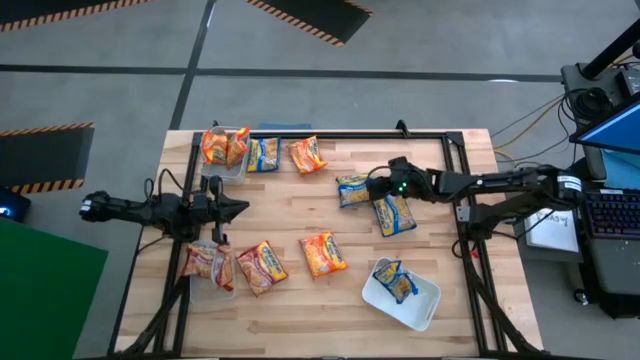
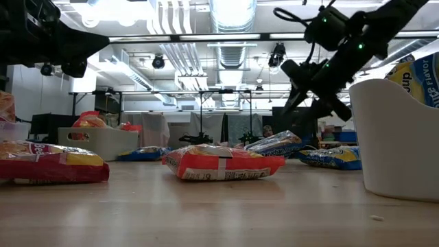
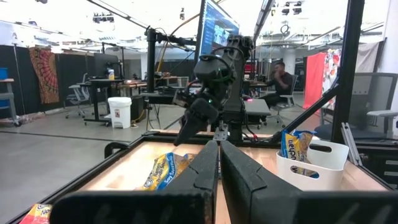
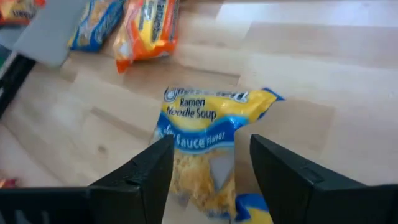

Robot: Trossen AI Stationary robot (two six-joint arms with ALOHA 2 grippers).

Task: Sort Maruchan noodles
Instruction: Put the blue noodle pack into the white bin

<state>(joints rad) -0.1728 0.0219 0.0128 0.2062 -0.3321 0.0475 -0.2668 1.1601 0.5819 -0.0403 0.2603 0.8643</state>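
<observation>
Jaws of right gripper (image 4: pixel 211 171) spread over blue noodle packet (image 4: pixel 208 134), arm outstretched

Blue-and-yellow noodle packet (image 4: pixel 208 146) with white lettering; orange packets (image 1: pixel 323 253) on the pale wooden bench (image 1: pixel 300 300); white tub (image 1: pixel 425 305).

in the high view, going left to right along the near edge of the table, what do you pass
Clear plastic tub holding a red noodle packet → red-and-yellow crinkly noodle packet → orange flat noodle packet → white rectangular tub holding a blue noodle packet.
</observation>
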